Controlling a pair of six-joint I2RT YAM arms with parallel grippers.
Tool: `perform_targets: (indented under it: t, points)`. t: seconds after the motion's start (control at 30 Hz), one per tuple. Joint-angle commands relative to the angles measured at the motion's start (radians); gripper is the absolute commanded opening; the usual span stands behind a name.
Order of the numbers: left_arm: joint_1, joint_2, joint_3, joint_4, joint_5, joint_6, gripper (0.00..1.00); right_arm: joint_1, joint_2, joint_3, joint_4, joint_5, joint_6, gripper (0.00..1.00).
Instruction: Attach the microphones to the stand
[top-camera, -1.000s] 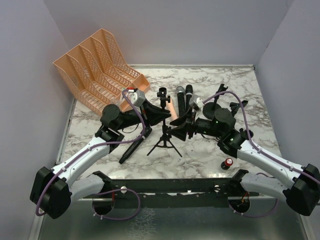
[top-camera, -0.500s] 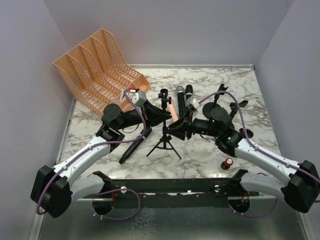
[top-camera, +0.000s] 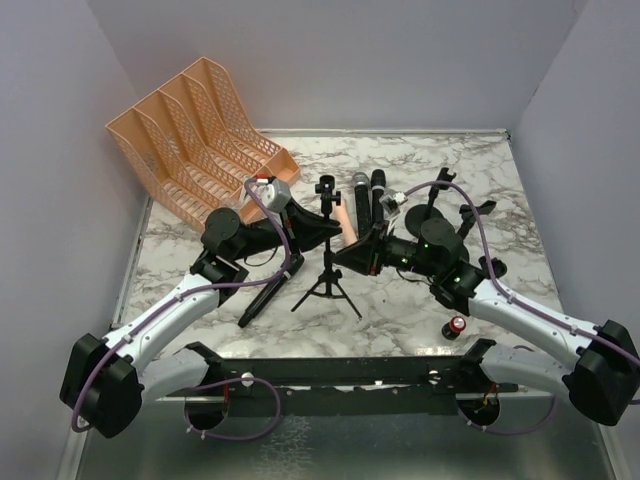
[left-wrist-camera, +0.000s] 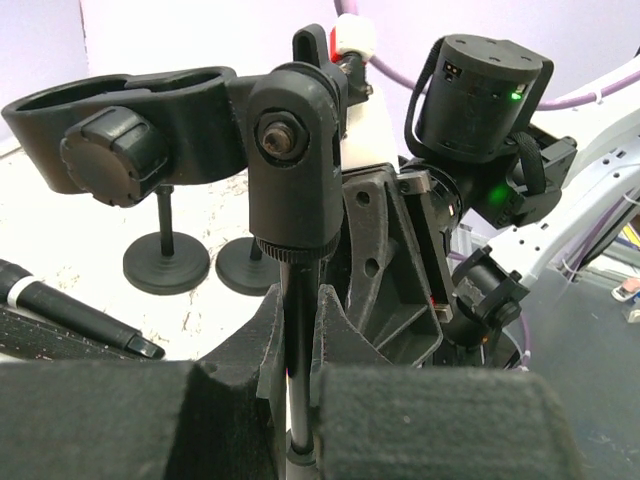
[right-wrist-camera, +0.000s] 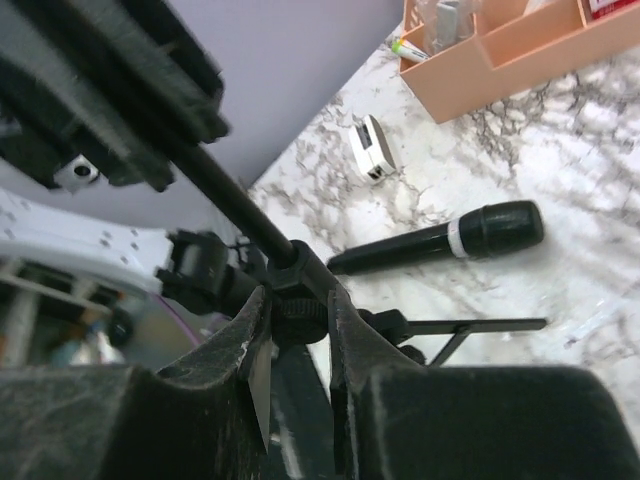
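**2 pincers on 1 stand, 4 microphones on the bench**

The 1 tripod stand (top-camera: 327, 285) is upright at the centre of the top view. The left pincer (left-wrist-camera: 298, 340) is clamped tight on the stand's thin pole, just under the clip head (left-wrist-camera: 140, 105). The right pincer (right-wrist-camera: 298, 310) is drawn narrow, with a finger pressed to each side of the collar lower on the same pole.

All 4 microphones lie on the marble bench (top-camera: 390, 320):
- The silver-mesh microphone (top-camera: 359, 192) and 1 banded black microphone (top-camera: 378, 190) lie side by side, just above and right of the stand.
- The peach-pink microphone (top-camera: 343, 220) shows partly between those 2 and the stand.
- The other banded black microphone (top-camera: 262, 297) lies at the lower left of the stand.

The pale rings on the 2 banded microphones are the only markings sharp enough to make out; any lettering is too small to read.

Also in view are 1 peach organiser (top-camera: 200, 130) at the upper left, 2 round-based stands (left-wrist-camera: 165, 272) right of centre, and 1 red-topped battery (top-camera: 457, 326) at the lower right.
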Motion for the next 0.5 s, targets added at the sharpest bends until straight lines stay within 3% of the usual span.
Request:
perform_targets:
  t: [0.0,0.13,0.27,0.37,0.4,0.47]
  points:
    - [-0.006,-0.049,0.014,0.057,-0.053,0.025,0.00,-0.002,-0.040,-0.022,0.031,0.193,0.372,0.01]
    - [-0.006,-0.052,0.011,0.060,-0.080,0.031,0.00,-0.005,-0.064,-0.002,-0.070,0.282,0.573,0.01]
    - [-0.005,-0.057,0.002,0.063,-0.106,0.040,0.00,-0.008,-0.034,0.011,-0.174,0.271,0.813,0.01]
    - [-0.006,-0.055,-0.001,0.064,-0.121,0.044,0.00,-0.008,-0.016,-0.051,-0.015,0.207,0.935,0.01]
    - [-0.006,-0.055,-0.003,0.065,-0.127,0.044,0.00,-0.008,-0.015,-0.066,0.036,0.197,0.941,0.03]
    - [-0.006,-0.055,-0.008,0.065,-0.137,0.047,0.00,-0.008,-0.025,-0.036,0.017,0.212,0.882,0.18]
